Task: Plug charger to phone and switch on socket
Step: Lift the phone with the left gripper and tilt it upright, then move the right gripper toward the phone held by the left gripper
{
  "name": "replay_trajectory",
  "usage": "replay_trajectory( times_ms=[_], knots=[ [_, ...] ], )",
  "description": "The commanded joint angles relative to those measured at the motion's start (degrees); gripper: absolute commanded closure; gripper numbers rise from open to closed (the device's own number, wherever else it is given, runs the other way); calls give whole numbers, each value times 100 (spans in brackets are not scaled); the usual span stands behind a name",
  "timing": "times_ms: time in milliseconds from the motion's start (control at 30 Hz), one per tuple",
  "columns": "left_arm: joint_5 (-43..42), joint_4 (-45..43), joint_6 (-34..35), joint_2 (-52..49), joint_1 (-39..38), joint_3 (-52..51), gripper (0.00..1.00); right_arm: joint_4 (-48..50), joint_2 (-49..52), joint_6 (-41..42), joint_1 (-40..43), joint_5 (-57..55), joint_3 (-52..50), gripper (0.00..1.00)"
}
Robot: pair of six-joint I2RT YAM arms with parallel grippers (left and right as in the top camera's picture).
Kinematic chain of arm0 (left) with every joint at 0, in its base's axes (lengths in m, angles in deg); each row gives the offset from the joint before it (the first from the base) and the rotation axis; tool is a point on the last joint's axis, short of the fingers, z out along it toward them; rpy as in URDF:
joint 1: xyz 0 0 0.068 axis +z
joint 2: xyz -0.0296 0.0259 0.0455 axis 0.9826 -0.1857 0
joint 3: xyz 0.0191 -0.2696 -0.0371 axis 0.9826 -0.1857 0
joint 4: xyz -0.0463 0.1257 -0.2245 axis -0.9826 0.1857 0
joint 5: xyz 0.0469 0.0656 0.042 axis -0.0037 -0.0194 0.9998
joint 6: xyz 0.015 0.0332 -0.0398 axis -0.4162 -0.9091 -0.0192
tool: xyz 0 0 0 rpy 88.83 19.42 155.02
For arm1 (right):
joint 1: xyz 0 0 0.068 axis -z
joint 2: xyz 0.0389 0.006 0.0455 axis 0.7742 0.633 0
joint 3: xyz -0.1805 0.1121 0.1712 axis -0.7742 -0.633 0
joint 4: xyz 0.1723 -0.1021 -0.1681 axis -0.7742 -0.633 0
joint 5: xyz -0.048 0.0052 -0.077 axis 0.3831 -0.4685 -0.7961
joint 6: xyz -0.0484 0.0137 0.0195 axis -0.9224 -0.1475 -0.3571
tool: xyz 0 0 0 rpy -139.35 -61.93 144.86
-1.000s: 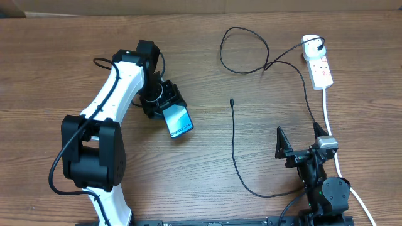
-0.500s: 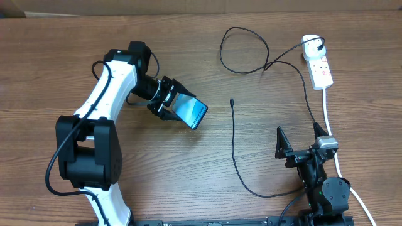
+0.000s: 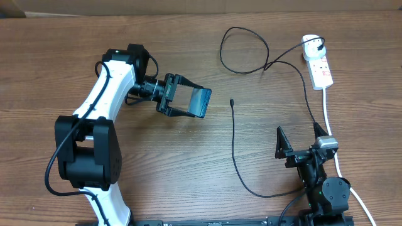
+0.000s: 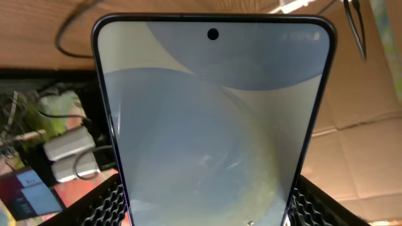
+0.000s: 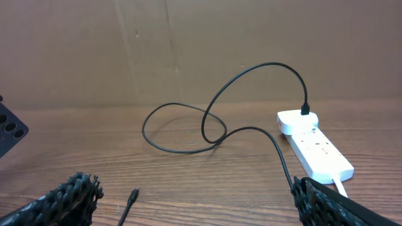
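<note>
My left gripper [image 3: 188,103] is shut on the phone [image 3: 201,102] and holds it lifted above the table, left of the charger tip. In the left wrist view the phone's light blue-grey screen [image 4: 210,119] fills the frame between the black fingers. The charger is a thin black cable [image 3: 233,144] with its small plug tip [image 3: 232,100] lying free on the table; it loops back to a black plug in the white socket strip [image 3: 318,63] at the far right. The tip [image 5: 130,198], cable loop [image 5: 188,132] and socket [image 5: 317,147] show in the right wrist view. My right gripper [image 3: 300,145] is open and empty near the front right.
The socket's thick white cord [image 3: 330,119] runs down the right side past my right arm. A brown cardboard wall [image 5: 188,50] stands behind the table. The cable makes a loop [image 3: 245,53] at the back centre.
My left gripper has lifted the phone, turned it and carried it to the right, toward the charger tip. The right arm, cable and socket have not moved.
</note>
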Motion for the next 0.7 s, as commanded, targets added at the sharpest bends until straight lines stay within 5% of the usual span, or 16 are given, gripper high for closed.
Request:
replay_trajectory(
  times_ms=[0,667],
  knots=[
    [-748,2,190,-39,26,173,96,33,-50,-4,-31,-59,-61,0],
    [-678,-15,-210,-39,26,173,96,33,-50,-4,-31,-74,-61,0]
  ],
)
